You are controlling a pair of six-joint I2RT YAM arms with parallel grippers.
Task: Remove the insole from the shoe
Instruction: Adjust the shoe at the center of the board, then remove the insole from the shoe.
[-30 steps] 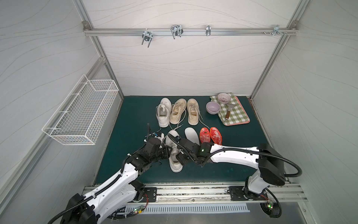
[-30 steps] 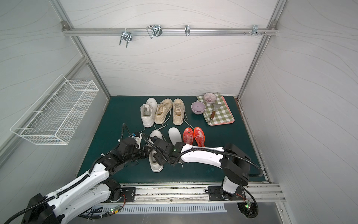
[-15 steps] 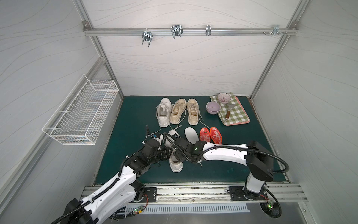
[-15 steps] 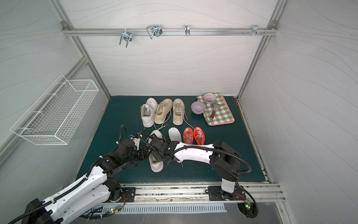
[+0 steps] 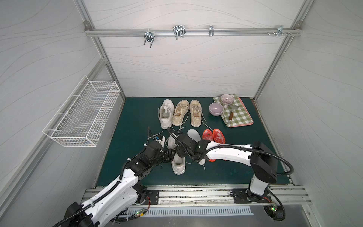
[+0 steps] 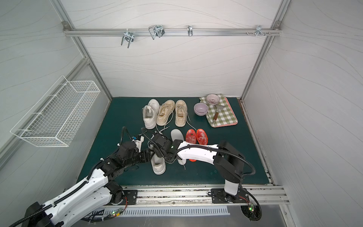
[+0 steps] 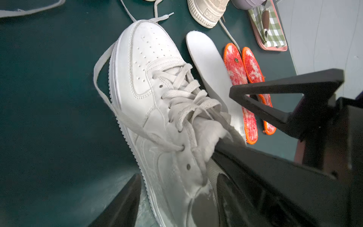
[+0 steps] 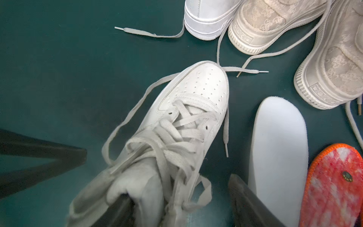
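A white sneaker (image 5: 178, 165) (image 6: 158, 166) lies on the green mat (image 5: 133, 121) near the front, toe pointing to the back. Its insole is hidden inside it. My left gripper (image 5: 170, 155) (image 7: 176, 196) is open at the shoe's collar, straddling the side wall: one finger on the mat outside, the other inside the opening. My right gripper (image 5: 179, 152) (image 8: 180, 206) is open too, with one finger under the tongue (image 8: 137, 182) and the other outside on the mat. Neither pair of jaws is pressed together on the shoe (image 7: 153, 78) (image 8: 196, 94).
A loose white insole (image 5: 193, 134) (image 8: 279, 147) and two orange-red insoles (image 5: 213, 135) (image 7: 241, 78) lie right of the sneaker. Behind stand a white shoe (image 5: 166, 115), two beige shoes (image 5: 186, 116), a purple bowl (image 5: 216, 109) and a checked tray (image 5: 238, 118). A wire basket (image 5: 82, 116) hangs on the left wall.
My left gripper's jaws have spread apart at the shoe's collar. My right gripper has shifted a little to the left over the shoe's opening. The sneaker has stayed in place.
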